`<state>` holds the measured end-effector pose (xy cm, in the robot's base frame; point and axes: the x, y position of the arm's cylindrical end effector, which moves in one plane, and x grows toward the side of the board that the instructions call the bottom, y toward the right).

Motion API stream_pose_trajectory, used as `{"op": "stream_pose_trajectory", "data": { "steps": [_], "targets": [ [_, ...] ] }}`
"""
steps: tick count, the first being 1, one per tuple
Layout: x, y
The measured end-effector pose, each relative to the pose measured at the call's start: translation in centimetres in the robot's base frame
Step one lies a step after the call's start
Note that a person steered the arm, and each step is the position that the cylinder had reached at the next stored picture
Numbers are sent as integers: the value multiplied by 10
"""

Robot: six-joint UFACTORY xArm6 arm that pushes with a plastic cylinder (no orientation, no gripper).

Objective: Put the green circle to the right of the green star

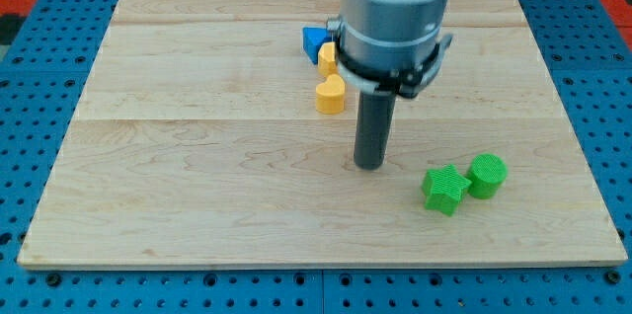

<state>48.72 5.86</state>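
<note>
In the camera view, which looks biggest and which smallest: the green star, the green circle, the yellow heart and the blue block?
1. Green star and green circle: about alike, so I won't rank them; they also sit nearer the view's bottom.
2. Yellow heart.
3. Blue block: smallest showing, but partly hidden behind the arm, so unsure.
</note>
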Motion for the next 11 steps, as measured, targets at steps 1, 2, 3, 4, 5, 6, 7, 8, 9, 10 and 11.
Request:
{"op": "stream_pose_trajectory", "data": {
  "steps": [1, 2, 3, 4, 5, 6, 7, 8, 9, 10, 11],
  "targets": [
    [-7, 19],
    [-7, 53],
    [-7, 90],
    [3, 98],
    [18, 98],
    [21, 98],
    [20, 98],
    [20, 103],
    [20, 108],
    [21, 110],
    [23, 111]
  ]
}}
